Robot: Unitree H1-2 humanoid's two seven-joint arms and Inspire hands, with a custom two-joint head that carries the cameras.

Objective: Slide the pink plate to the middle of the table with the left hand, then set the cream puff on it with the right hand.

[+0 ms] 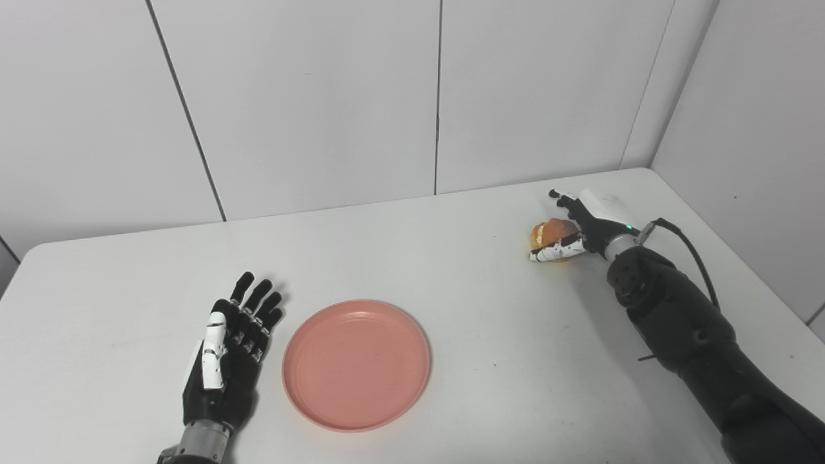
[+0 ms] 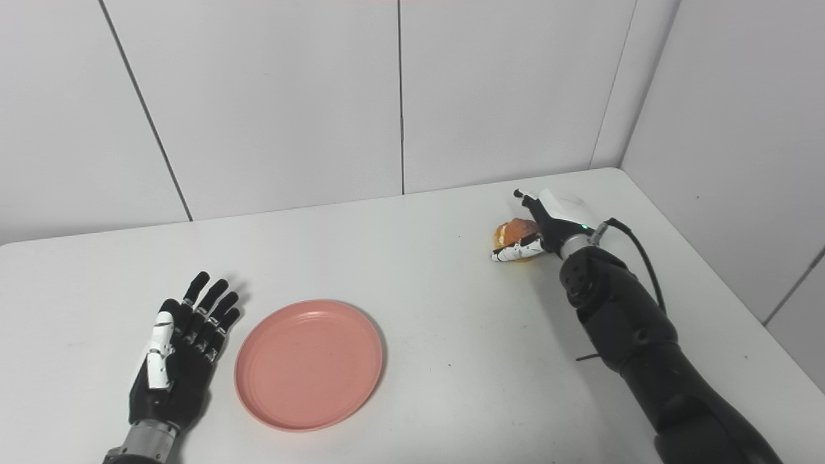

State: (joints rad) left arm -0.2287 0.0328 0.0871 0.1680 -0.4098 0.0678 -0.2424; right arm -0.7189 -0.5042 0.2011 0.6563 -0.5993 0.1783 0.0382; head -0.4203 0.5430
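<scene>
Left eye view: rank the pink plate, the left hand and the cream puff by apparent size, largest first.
1. pink plate
2. left hand, though it sits nearer the camera
3. cream puff, partly covered by the right hand

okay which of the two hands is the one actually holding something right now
The right hand, far right on the table: its fingers wrap the cream puff. The left hand lies flat and empty, fingers spread, beside the pink plate.

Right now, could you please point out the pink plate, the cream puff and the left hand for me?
pink plate (image 1: 356,364), left eye view, bare middle of its dish.
cream puff (image 1: 553,232), left eye view, its orange top showing between the right hand's fingers.
left hand (image 1: 227,354), left eye view, middle of the hand.
</scene>
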